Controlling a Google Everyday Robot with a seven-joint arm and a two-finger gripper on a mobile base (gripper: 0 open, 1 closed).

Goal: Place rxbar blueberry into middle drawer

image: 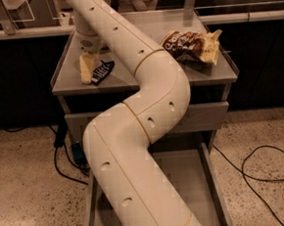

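The rxbar blueberry (102, 71), a small dark navy bar with white lettering, lies flat near the front left of the grey cabinet top (149, 77). My gripper (92, 73) is down at the cabinet top, right at the bar's left side. My white arm (147, 114) sweeps from the lower middle up to it and hides part of the gripper. Below the top, a drawer (214, 178) stands pulled open; the arm covers much of its inside.
A brown-and-yellow chip bag (191, 46) lies on the right of the cabinet top. A closed drawer front (204, 117) sits above the open drawer. Black cables lie on the speckled floor at the right (264, 169) and the left (62, 163). Dark counters run behind.
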